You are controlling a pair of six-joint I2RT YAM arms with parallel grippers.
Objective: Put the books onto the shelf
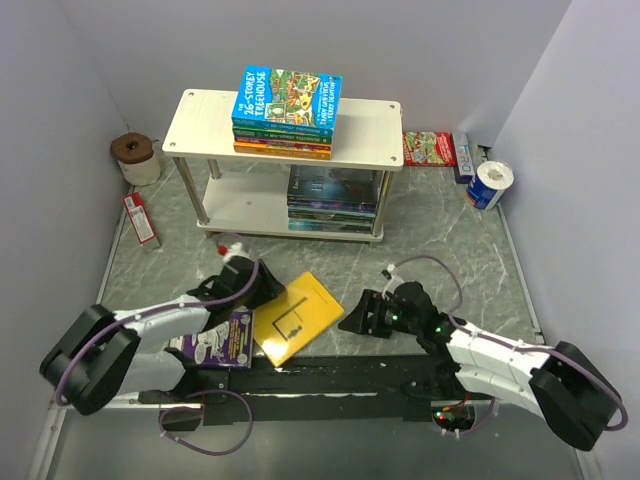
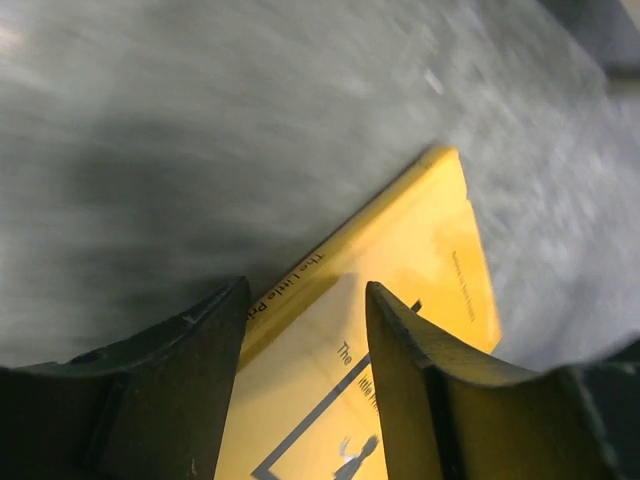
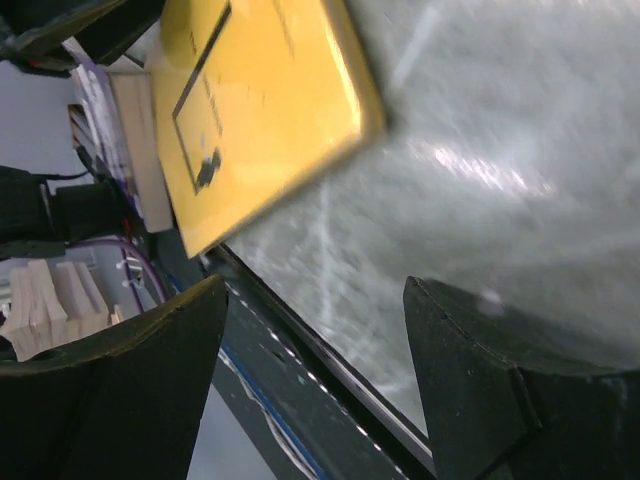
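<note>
table (image 1: 440,240): biggest thing I saw; flat grey-green marbled slab, slightly glossy.
shelf (image 1: 200,125): at the far middle of the table; pale wood rectangular top board with rounded corners, silver metal posts, white lower board.
top stack (image 1: 285,110): thin paperbacks piled flat on the shelf's top board, blue "Storey Treehouse" cover uppermost, green and orange edges under it.
lower stack (image 1: 333,200): dark blue-grey books lying flat on the white board, right half.
yellow book (image 1: 298,318): not shelved; I saw it flat on the table between the two grippers, smooth glossy cover, black line frame, black lettering on the spine.
purple book (image 1: 222,340): on the table, just left of the yellow book, partly under the left arm.
left gripper (image 2: 305,290): black matte fingers apart, straddling the yellow book's spine edge, one over the cover, one over bare table; contact I couldn't tell.
right gripper (image 3: 315,290): jaws wide apart, nothing between them, only table; near the yellow book's right corner, not touching.
packet (image 1: 430,148): flat, red-green, behind the shelf's right end.
roll (image 1: 490,185): blue-and-white cylinder, far right.
carton (image 1: 142,220): small, red-and-white, along the left wall.
</note>
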